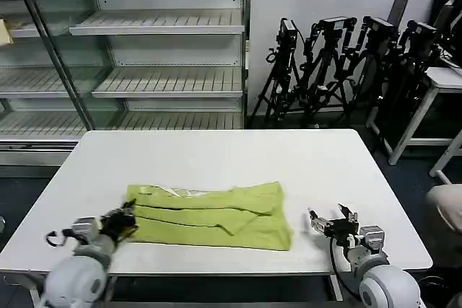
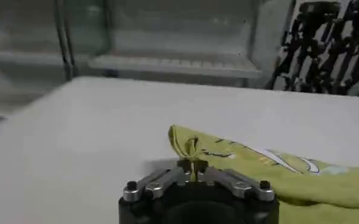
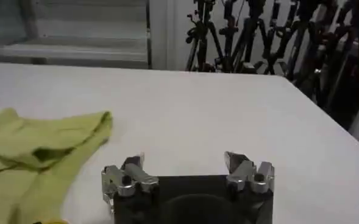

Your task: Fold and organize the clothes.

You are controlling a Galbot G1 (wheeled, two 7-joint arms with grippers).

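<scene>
White table (image 1: 216, 156): T-shirt (image 1: 216, 214) lies long axis left-right. Your left gripper (image 1: 123, 223) pinches its left edge; right gripper (image 1: 333, 223), fingers wide, sits apart.

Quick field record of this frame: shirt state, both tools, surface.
shirt: lime T-shirt, folded into a long band lying on the table with its left end lifted
left tool: shut on the shirt's edge at the band's left end
right tool: open, holding nothing, over bare table to the right of the shirt
surface: white table
background: shelving, tripods
</scene>
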